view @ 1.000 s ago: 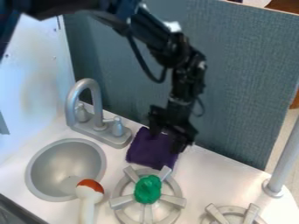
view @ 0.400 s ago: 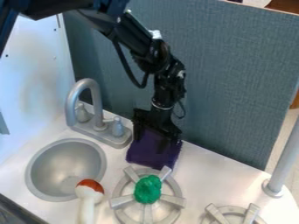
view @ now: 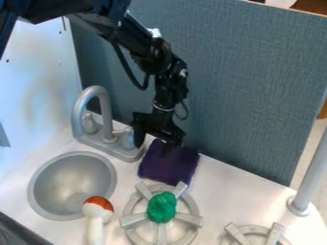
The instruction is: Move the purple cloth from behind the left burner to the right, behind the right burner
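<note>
Gripper (view: 152, 146) nearer faucet (view: 78, 118), cloth (view: 168, 165) below.

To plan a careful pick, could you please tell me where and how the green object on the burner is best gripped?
I'd grip the green object around its middle, coming from above with the jaws on its left and right sides as pictured. It is a compact lump, narrower that way, and the burner's arms would probably obstruct a low, sideways approach.

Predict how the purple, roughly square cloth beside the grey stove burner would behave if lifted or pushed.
The cloth would probably droop, lying flat with soft-looking edges. It looks thin, so likely light. Pushed toward the burner, it might bunch against the raised prongs.
</note>
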Controlling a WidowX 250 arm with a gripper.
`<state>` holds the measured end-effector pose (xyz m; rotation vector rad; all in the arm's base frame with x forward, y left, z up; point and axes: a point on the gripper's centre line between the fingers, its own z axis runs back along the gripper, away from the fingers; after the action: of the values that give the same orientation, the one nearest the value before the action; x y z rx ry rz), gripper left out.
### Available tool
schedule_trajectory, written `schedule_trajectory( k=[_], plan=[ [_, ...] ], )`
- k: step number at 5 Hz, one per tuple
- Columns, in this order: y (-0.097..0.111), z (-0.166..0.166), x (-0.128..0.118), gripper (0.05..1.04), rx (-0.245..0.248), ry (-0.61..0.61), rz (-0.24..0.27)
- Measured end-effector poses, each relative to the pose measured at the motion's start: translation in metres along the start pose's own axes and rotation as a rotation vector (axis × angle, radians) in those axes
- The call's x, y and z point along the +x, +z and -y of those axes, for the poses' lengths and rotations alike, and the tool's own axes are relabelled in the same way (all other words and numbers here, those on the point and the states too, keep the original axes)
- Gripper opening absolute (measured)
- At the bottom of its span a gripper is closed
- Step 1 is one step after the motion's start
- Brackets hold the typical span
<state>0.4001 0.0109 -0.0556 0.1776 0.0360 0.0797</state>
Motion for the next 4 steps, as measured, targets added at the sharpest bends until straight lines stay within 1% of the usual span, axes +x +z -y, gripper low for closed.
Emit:
schedule_trajectory(
  k=[1, 2, 3, 4],
  plan=[
    [0.001, -0.008, 0.01, 1.001, 0.016, 0.089, 0.037],
    [-0.007, -0.007, 0.011, 1.001, 0.018, 0.142, 0.038],
    [-0.016, -0.004, 0.014, 1.001, 0.01, 0.165, 0.039],
    [-0.044, 0.01, 0.023, 1.001, 0.008, 0.244, 0.017]
  ],
)
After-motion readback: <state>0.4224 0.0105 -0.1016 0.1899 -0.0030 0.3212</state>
